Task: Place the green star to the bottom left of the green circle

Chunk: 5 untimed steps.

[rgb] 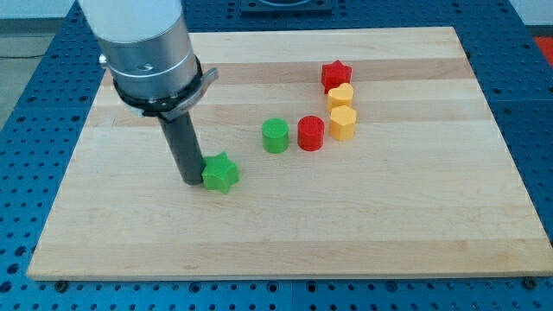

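The green star (pixel 221 173) lies on the wooden board (pixel 285 225), left of the board's middle. The green circle (pixel 276 136) stands up and to the right of it, with a gap between them. My tip (pixel 191 180) rests on the board right against the star's left side. The rod rises from there to the arm's grey body at the view's top left.
A red circle (pixel 311 133) stands just right of the green circle. A yellow hexagon (pixel 343 123) is right of that, a second yellow block (pixel 340 95) above it, and a red star (pixel 336 75) at the top of this column.
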Motion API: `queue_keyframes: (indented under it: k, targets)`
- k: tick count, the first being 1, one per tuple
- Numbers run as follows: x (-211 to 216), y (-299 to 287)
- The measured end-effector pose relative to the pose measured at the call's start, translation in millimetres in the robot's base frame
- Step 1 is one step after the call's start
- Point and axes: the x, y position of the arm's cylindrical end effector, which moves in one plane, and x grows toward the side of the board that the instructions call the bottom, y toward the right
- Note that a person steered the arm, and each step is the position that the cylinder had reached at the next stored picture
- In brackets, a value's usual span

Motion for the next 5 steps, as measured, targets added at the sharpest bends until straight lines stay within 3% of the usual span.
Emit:
queue_keyframes:
  k: [3, 5]
  targets:
    - [63, 83]
    - [27, 93]
